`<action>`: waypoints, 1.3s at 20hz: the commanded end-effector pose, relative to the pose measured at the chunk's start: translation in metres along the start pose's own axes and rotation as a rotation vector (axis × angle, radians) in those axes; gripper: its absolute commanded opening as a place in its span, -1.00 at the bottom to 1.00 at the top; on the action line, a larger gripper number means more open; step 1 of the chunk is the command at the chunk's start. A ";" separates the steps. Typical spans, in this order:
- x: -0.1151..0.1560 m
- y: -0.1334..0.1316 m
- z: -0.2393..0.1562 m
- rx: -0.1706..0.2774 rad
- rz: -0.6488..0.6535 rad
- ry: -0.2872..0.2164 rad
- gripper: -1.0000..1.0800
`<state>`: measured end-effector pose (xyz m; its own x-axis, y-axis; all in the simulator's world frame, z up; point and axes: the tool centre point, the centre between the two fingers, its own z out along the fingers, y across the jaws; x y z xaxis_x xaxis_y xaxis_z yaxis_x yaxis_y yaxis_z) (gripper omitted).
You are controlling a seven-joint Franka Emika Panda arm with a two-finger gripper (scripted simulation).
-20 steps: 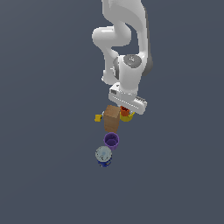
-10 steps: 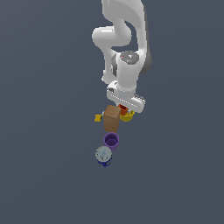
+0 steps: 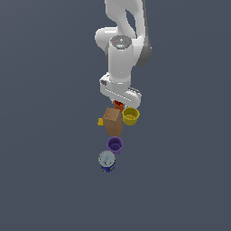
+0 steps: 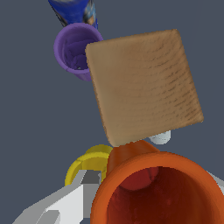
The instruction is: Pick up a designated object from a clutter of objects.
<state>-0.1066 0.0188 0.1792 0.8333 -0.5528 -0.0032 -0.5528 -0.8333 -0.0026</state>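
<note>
- Gripper fingers flank the orange cup (image 4: 157,192) and clamp it; cup sits between brown box (image 3: 113,122) and yellow cup (image 3: 131,116).
- Orange, yellow, purple cup (image 3: 115,145) interiors: empty.
- Blue can (image 3: 107,160) beyond purple cup.

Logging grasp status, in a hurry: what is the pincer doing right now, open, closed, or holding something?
Pincer: closed on the orange cup, which fills the wrist view between its fingers, lifted beside the brown box.
</note>
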 end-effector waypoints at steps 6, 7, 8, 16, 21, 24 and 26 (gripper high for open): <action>0.028 0.048 -0.064 0.003 0.002 0.001 -1.00; 0.032 0.055 -0.072 0.003 0.002 0.001 -1.00; 0.036 0.062 -0.081 0.003 0.002 0.001 -1.00; 0.070 0.116 -0.153 0.001 0.003 0.001 -1.00; 0.089 0.143 -0.190 -0.001 0.003 0.002 -1.00; 0.098 0.155 -0.207 -0.002 0.003 0.002 -1.00; 0.103 0.161 -0.216 -0.002 0.003 0.003 -1.00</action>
<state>-0.1104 -0.1668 0.3869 0.8310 -0.5563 -0.0004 -0.5563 -0.8310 -0.0010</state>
